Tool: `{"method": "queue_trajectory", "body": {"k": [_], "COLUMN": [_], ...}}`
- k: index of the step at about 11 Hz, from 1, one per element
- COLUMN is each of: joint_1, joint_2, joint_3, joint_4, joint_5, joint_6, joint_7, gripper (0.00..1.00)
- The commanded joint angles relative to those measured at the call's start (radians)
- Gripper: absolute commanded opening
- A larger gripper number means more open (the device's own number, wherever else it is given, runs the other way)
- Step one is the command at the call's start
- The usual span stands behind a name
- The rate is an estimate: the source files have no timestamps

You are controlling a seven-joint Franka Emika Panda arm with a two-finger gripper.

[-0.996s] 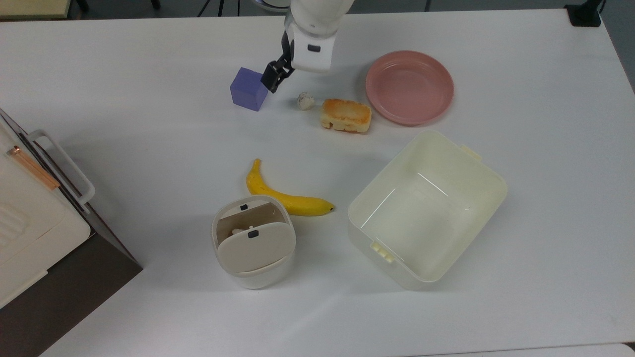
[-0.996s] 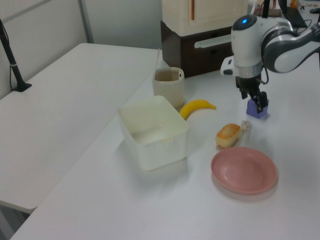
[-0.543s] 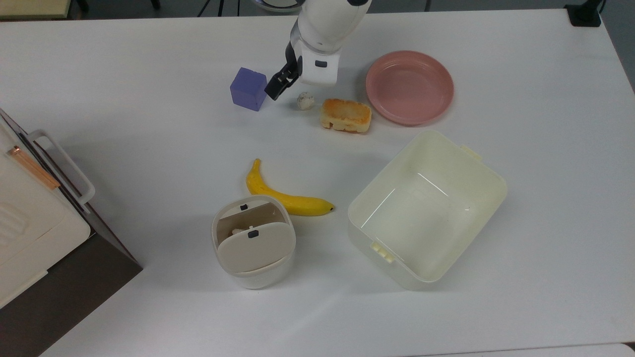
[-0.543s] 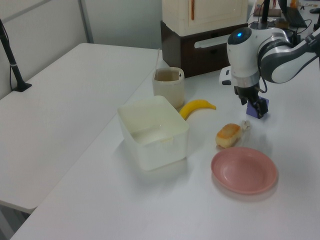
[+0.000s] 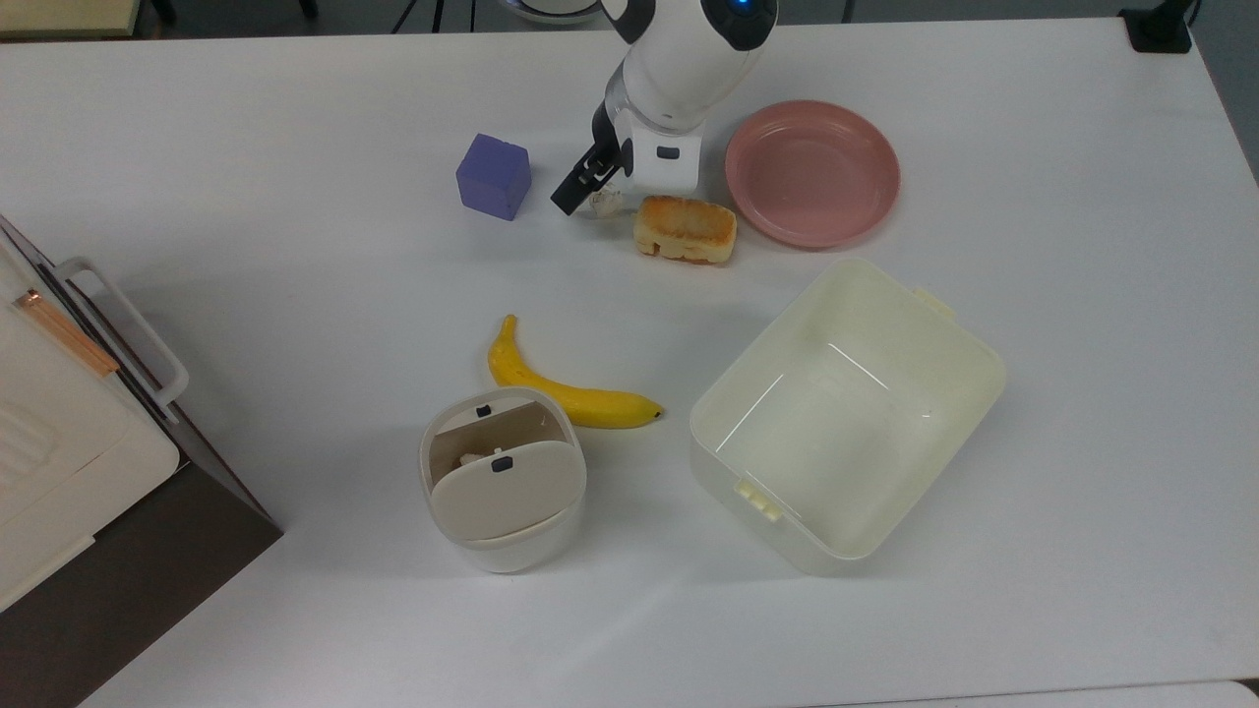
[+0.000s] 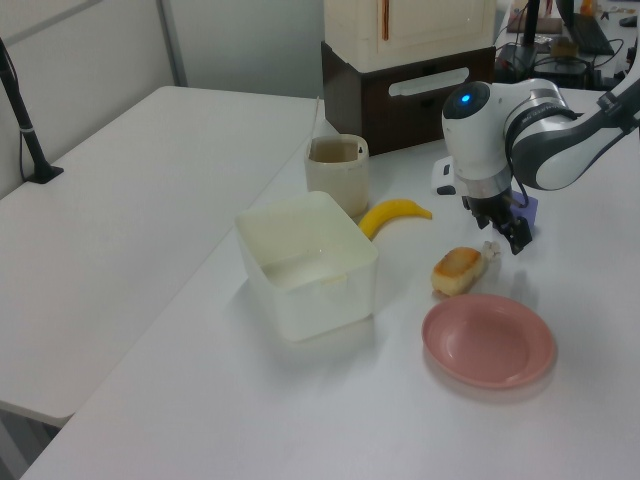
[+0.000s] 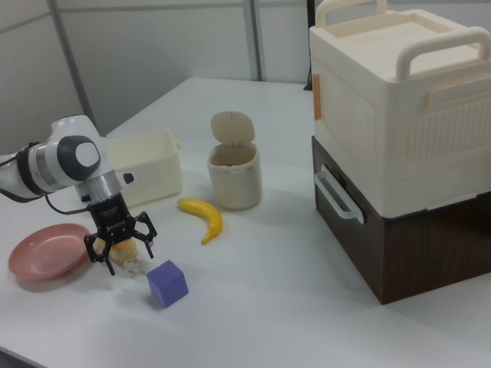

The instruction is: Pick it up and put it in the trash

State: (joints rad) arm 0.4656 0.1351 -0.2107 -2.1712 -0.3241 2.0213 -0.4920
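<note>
Arm's bent low, gripper (image 7: pixel 120 249) pointing down at a slant with jaws spread wide right over the paper wad (image 7: pixel 135 265).

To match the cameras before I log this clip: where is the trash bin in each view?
Top view: the bin stands lower centre-left, just below the banana.
Left view: the bin is upper centre, to the left of the banana.
Right view: the bin is near the centre, behind the banana.
Shared landmark: the banana, lying beside the bin in all three.
</note>
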Motion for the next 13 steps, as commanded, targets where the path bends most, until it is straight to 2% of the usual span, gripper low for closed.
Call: {"method": "queue_trajectory", "body": {"k": [1, 6, 9, 11, 13], "joint_1": [0.008, 0.008, 0.007, 0.008, 0.008], "joint_2": [0.012, 0.02, 0.031, 0.037, 0.04], "joint_3": [-0.004, -0.004, 0.013, 0.014, 0.016], "joint_4": [0.017, 0.025, 0.028, 0.027, 0.028], "joint_5": [-0.015, -0.013, -0.015, -0.016, -0.036], "joint_6": [0.014, 0.014, 0.014, 0.014, 0.014], "joint_7": [0.004, 0.044, 0.072, 0.075, 0.067], "gripper": [0.92, 0.84, 0.7, 0.52, 0.23]}}
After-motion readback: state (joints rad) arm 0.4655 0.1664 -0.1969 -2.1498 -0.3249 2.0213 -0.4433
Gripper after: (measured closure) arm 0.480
